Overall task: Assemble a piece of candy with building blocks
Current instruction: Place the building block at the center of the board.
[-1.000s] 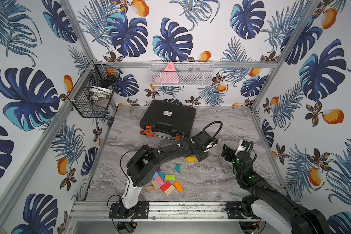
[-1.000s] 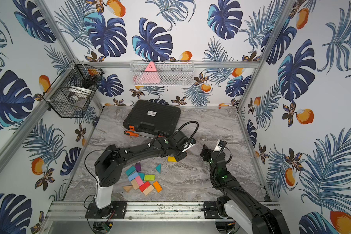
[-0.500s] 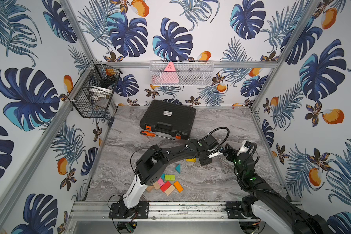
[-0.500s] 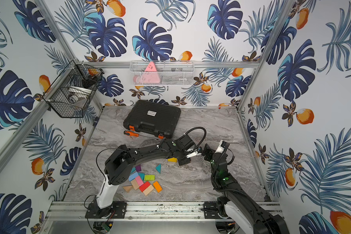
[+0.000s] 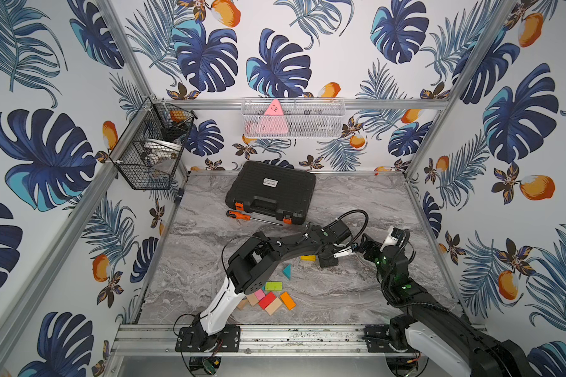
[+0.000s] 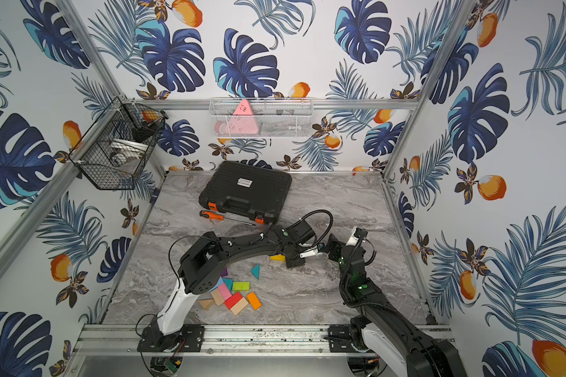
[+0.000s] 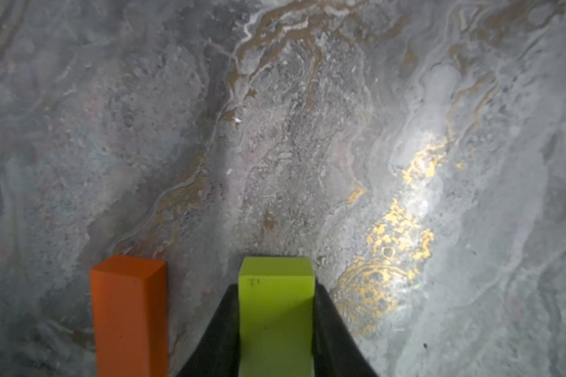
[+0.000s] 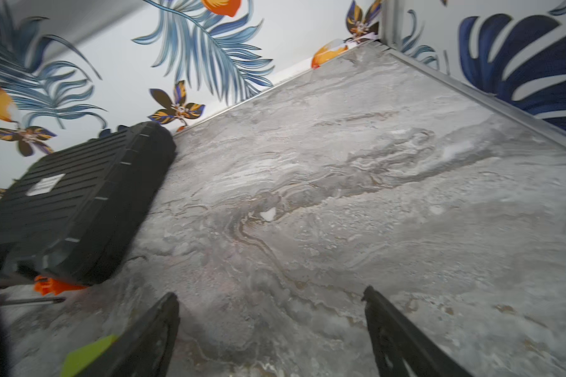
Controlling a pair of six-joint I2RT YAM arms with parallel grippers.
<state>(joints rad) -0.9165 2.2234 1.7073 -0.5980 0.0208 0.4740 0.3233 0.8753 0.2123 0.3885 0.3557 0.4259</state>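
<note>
1. The right hand (image 8: 271, 292) is hovering over the grey marbled counter (image 8: 373, 163), its two dark fingers standing wide apart with nothing between them.
2. A black case (image 8: 79, 202) is lying near the leaf-papered wall (image 8: 128, 65), showing an orange latch (image 8: 51, 285).
3. A yellow-green block (image 8: 89, 355) is peeking in just beside one finger.

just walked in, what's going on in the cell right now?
The left gripper is shut on a lime-green block, held low at the marble table beside an orange block, with a gap between the two. The right gripper is open and empty, hovering close by. The other blocks lie in a loose cluster near the left arm's base, with a teal wedge apart from them. The black case and the screwdriver lie at the back.
</note>
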